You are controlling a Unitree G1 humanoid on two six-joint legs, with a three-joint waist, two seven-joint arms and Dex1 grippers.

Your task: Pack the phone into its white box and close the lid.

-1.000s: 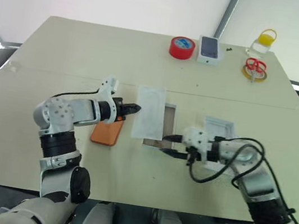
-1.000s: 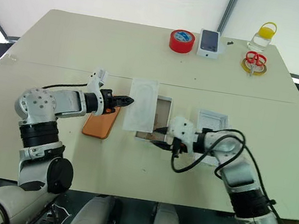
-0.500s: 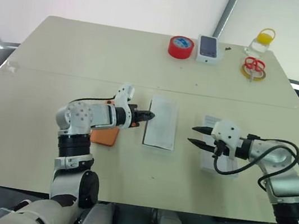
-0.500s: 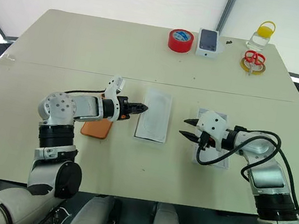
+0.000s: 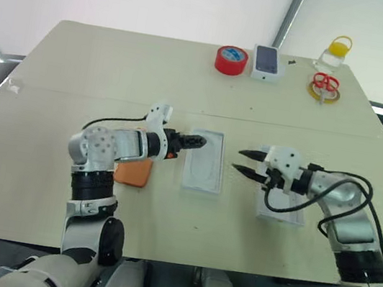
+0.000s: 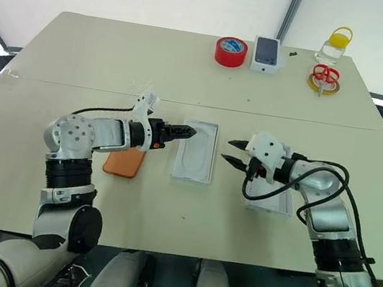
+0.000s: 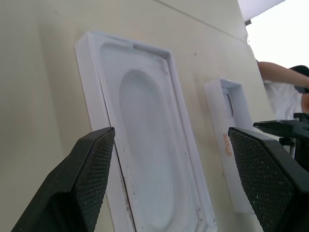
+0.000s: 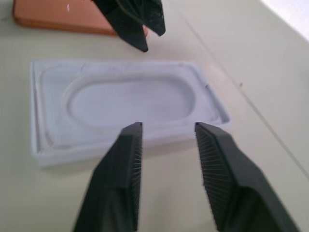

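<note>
The white box [image 5: 187, 178] lies mid-table with a thin white moulded tray [image 5: 205, 162] seated in it. My left gripper [image 5: 199, 143] hovers open at the box's left far corner, holding nothing. The orange phone [image 5: 134, 173] lies flat left of the box, partly under my left forearm; it also shows beyond the tray [image 8: 72, 14]. My right gripper [image 5: 237, 159] is open and empty, just right of the box and pointing at it. The lid [image 5: 282, 209] rests hollow side up under my right forearm, with orange lettering on its side wall [image 7: 226, 145].
At the table's far edge stand a red tape roll [image 5: 233, 60], a small white box picturing a dark phone [image 5: 267, 61], red-handled scissors on a yellow ring [image 5: 326, 87] and a yellow-capped bottle [image 5: 334, 55]. A person [image 7: 285, 82] is beyond the table.
The moulded tray, askew over the box before, now sits squarely in it. My left gripper has opened. My right gripper has left the box's near corner and risen to its right.
</note>
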